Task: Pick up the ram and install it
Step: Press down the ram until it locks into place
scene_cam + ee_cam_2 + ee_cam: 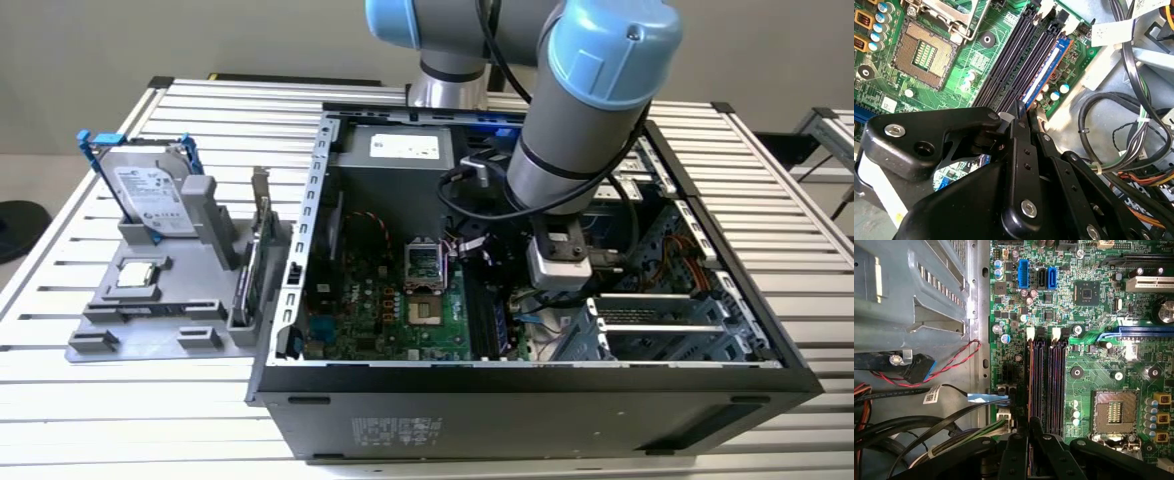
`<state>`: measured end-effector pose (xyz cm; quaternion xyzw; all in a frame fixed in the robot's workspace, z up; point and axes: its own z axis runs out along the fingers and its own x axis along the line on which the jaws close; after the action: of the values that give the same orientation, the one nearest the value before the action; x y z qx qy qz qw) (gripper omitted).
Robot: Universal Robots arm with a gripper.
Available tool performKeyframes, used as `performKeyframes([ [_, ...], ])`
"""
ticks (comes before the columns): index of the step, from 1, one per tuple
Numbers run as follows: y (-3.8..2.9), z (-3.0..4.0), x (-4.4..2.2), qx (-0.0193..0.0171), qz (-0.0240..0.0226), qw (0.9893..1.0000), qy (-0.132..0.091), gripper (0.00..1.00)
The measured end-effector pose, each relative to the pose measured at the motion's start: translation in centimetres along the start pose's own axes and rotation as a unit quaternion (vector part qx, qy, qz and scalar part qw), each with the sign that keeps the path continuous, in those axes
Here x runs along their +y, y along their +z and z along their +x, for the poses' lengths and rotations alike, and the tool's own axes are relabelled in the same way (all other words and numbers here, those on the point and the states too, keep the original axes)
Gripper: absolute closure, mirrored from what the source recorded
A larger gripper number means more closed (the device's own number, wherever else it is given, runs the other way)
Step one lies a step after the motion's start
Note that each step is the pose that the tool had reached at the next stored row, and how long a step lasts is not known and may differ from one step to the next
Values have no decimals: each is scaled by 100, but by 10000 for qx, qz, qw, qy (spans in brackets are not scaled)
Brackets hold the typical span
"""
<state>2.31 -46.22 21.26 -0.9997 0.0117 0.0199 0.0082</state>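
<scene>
The arm [587,110] is reached down into the open computer case [534,400], which is laid on the slatted desk [134,420]. The tool [1020,107] is seen low over the memory slots on the green motherboard [1094,380]. Its fingers [1043,450] are pressed together on the thin edge of the ram [1046,70], at one end of the stick. The ram is stood on edge in the outermost slot, the one farthest from the CPU socket [1114,412], with white latches [1030,334] at its far end. Whether it is fully seated cannot be told. Black cables [1104,125] are looped beside the slots. A hard drive [147,190] is held upright in a grey fixture [147,300] on the desk, at the exterior view's left.
</scene>
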Motion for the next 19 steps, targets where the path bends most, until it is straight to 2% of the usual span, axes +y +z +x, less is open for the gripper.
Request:
performKeyframes([
  [9,2,0,1,1,-1,10000,0,100],
  [10,6,1,1,3,5,10000,0,0],
  [17,-5,0,0,1,2,10000,0,0],
  [19,-69,-3,-1,1,4,10000,0,0],
])
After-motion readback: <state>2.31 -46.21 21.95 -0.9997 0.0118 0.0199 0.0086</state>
